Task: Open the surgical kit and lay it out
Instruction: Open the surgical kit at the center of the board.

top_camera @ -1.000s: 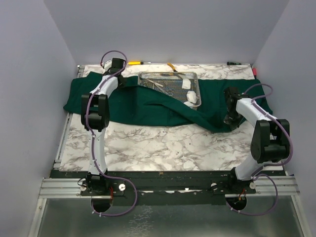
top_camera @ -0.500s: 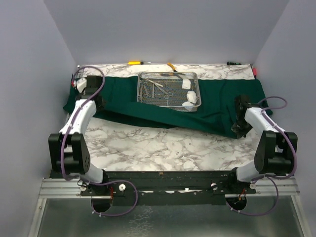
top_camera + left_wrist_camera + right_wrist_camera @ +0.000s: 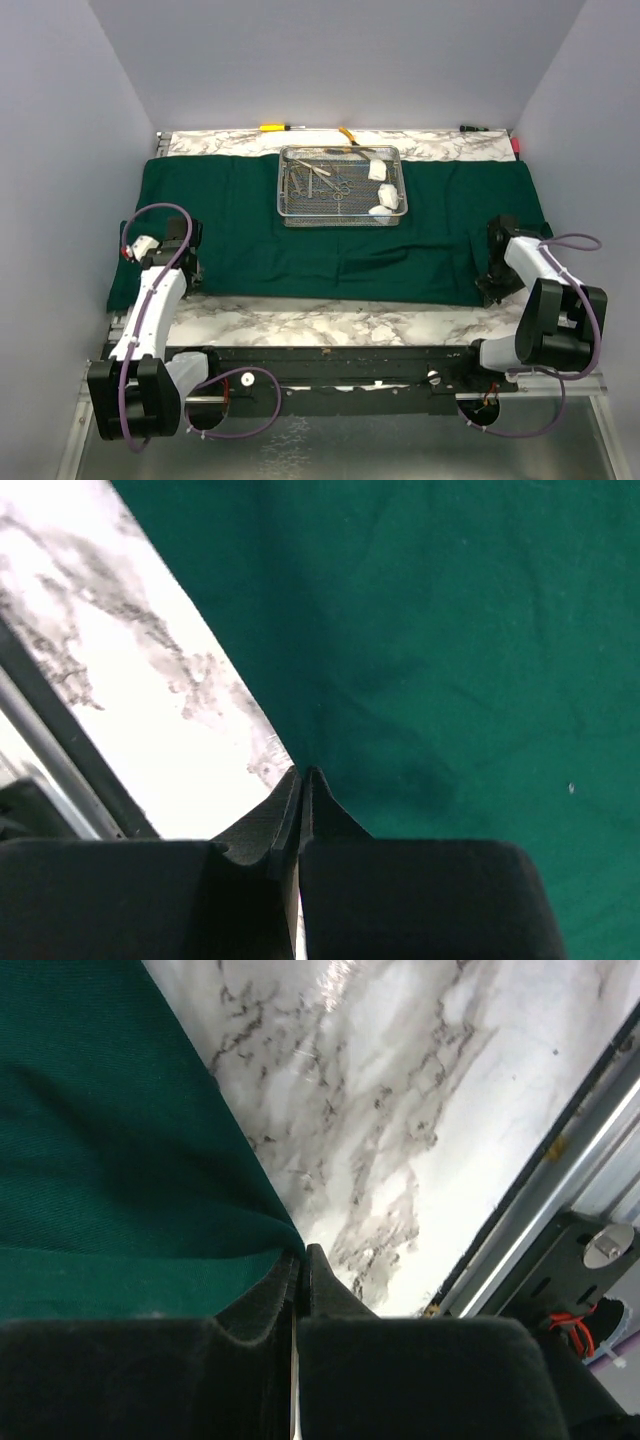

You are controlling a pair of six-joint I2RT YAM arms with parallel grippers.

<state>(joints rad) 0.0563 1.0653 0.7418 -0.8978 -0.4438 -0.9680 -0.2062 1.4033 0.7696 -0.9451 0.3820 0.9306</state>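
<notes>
Clamping the green cloth's [image 3: 300, 250] near corners, left tool [image 3: 302, 775] and right tool [image 3: 302, 1252] are closed.

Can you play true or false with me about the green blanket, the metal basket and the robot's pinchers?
1. The green cloth is spread open over the marble table. True.
2. The wire tray stands on bare marble. False: it stands on the green cloth, towards the far side.
3. Both grippers are wide open. False: the left gripper and the right gripper are shut, each pinching the cloth at a near corner.
4. White gauze rolls lie inside the wire tray. True.
5. The yellow-handled tool lies in the tray. False: it lies on the marble beyond the cloth's far edge.
</notes>
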